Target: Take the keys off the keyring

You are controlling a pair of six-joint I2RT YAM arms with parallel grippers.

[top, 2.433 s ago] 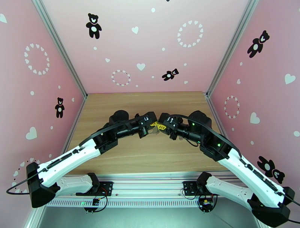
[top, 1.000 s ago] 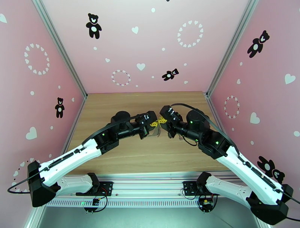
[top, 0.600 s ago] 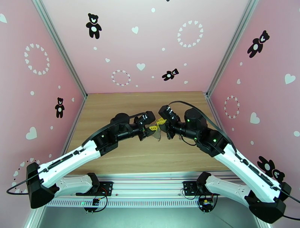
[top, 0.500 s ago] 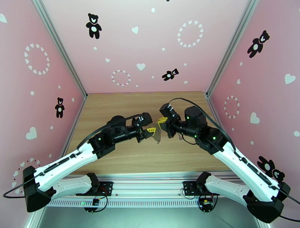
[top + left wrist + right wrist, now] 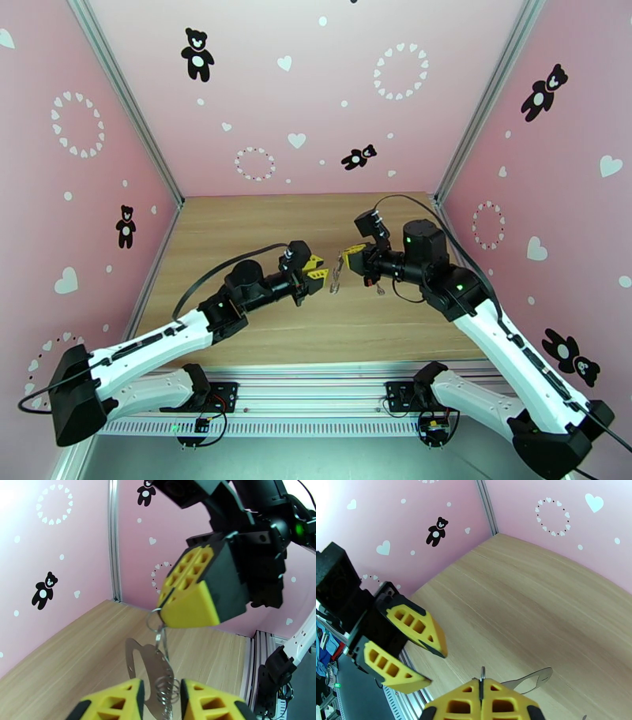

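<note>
Wood worktop point(image 5: 261, 229) lies well below the action; everything that counts is held in the air over its middle. The right claw point(image 5: 353, 257) reaches in from its own side with its two yellow pads pressed together on the topmost wire of the keyring point(image 5: 335, 278). The bunch dangles straight down from that pinch, clear of the wood. The left claw point(image 5: 316, 269) faces it at about the same height, pads apart and gripping nothing (the gap is modest, not wide).

The coming move turns on this: the bunch hangs just ahead of the left claw's tips, toward the right arm, with its long axis vertical. In the left wrist view its lower end lines up with the gap between those pads. The left arm is therefore nearer the free end, while the right serves as holder.

Down the bunch, a flat metal tag point(image 5: 139, 662) with an oval cut-out shows its broad face. A wire coil point(image 5: 166, 685) hangs beside it, lower still. The keys themselves I cannot pick out among these pieces.

A short, straight advance of the left claw should be enough to close on one hanging piece. The pieces are thin and free to swing, so the pads could easily close on the wrong one.
</note>
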